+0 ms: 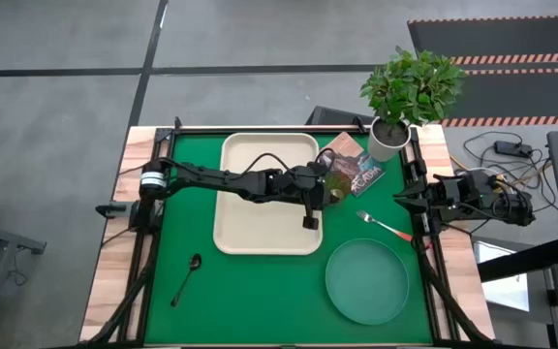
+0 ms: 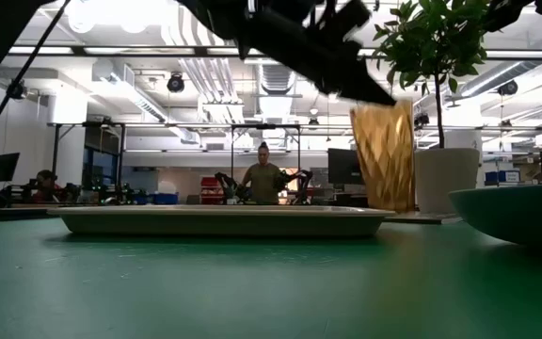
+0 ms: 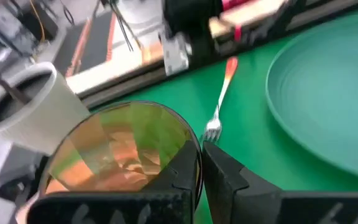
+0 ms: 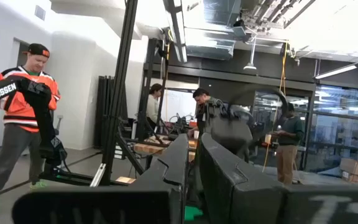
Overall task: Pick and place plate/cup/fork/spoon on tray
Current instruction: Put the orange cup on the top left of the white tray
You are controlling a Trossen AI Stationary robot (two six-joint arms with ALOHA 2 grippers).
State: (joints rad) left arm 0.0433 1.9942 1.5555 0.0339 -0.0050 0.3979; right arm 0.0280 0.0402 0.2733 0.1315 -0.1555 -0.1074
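The amber cup [image 1: 338, 181] is just off the cream tray's [image 1: 250, 228] far right corner, by a printed booklet [image 1: 361, 171]. My left arm reaches across the tray, and its gripper [image 3: 201, 163] is shut on the cup. In the low view the cup [image 2: 385, 155] shows below the arm. The teal plate [image 1: 366, 281] lies flat at the near right. The pale fork [image 1: 384, 227] lies between plate and booklet. The dark spoon [image 1: 186, 277] lies at the near left. My right gripper [image 4: 192, 163] is shut and empty at the table's right edge. My left gripper pinches the cup's wall at the rim [image 3: 197, 149], one finger inside the cup and one outside. The fingers come from above, slanting from the table's left. The cup stays about upright, mouth up; whether its base is off the table I cannot tell.
A white plant pot [image 1: 387, 142] with a leafy plant stands at the far right, close behind the cup. The fork [image 3: 217, 112] and plate [image 3: 328, 93] lie just beyond the cup in the left wrist view. People stand in the room behind the table.
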